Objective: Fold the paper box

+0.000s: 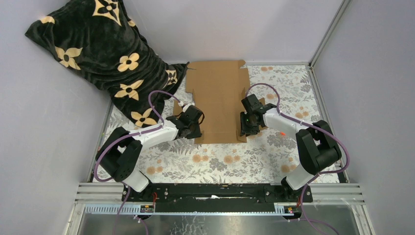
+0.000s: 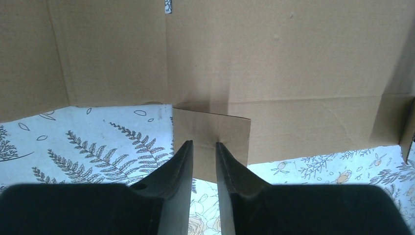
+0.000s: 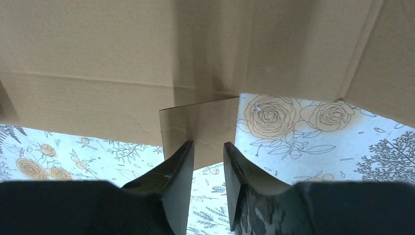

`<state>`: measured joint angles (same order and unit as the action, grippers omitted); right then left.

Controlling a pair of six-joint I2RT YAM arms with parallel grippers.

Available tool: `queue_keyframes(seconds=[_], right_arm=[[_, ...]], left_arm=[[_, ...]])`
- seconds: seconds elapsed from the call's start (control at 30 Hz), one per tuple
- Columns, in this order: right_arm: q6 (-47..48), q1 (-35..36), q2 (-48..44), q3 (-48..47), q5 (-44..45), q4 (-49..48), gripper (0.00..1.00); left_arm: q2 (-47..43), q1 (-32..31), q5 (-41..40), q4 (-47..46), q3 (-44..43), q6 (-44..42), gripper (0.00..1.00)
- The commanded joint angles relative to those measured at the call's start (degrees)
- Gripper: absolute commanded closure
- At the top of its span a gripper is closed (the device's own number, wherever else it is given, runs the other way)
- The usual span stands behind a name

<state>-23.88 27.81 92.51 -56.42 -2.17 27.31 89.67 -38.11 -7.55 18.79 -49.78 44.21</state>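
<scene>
The paper box [image 1: 218, 98] lies mostly flat on the flowered tablecloth, a brown corrugated sheet with flaps and slots, its small near corner tabs folded up. My left gripper [image 1: 194, 122] stands at its near-left edge and my right gripper [image 1: 247, 125] at its near-right edge. In the left wrist view the left gripper [image 2: 204, 143] is open by a narrow gap, its tips at a small side tab [image 2: 232, 134] of the box [image 2: 274, 58]. In the right wrist view the right gripper [image 3: 208, 143] is likewise narrowly open over a matching tab [image 3: 205, 117] of the sheet [image 3: 98, 49]. Nothing sits between either pair of fingers.
A black blanket with cream flowers [image 1: 103, 54] is heaped at the back left, touching the sheet's far-left corner. Grey walls and an aluminium frame [image 1: 313, 88] close in the table. A small orange-red speck [image 1: 282, 133] lies by the right arm.
</scene>
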Motion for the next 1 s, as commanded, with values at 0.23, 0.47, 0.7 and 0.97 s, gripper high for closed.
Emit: queue_keyframes(seconds=[0.23,0.47,0.7,0.97], right_arm=[[-1.8,3.1,2.1,-1.6,1.5,-1.9,0.63],[-3.0,5.4,3.9,-0.8,5.2,-2.1,0.62],[-4.3,7.4,7.2,-0.2,10.9,-1.2,0.61],[-4.6,8.6,9.1,0.3,12.5,-1.6,0.61]], left_arm=[[2.8,-2.1,-1.5,-3.8,-1.7,1.6,0.68],[4.4,-2.9,-1.9,-4.7,-0.8,2.0,0.67],[6.5,-3.6,-2.7,-5.7,0.2,2.0,0.63],[7.3,-4.4,-3.1,-5.9,1.4,2.0,0.61]])
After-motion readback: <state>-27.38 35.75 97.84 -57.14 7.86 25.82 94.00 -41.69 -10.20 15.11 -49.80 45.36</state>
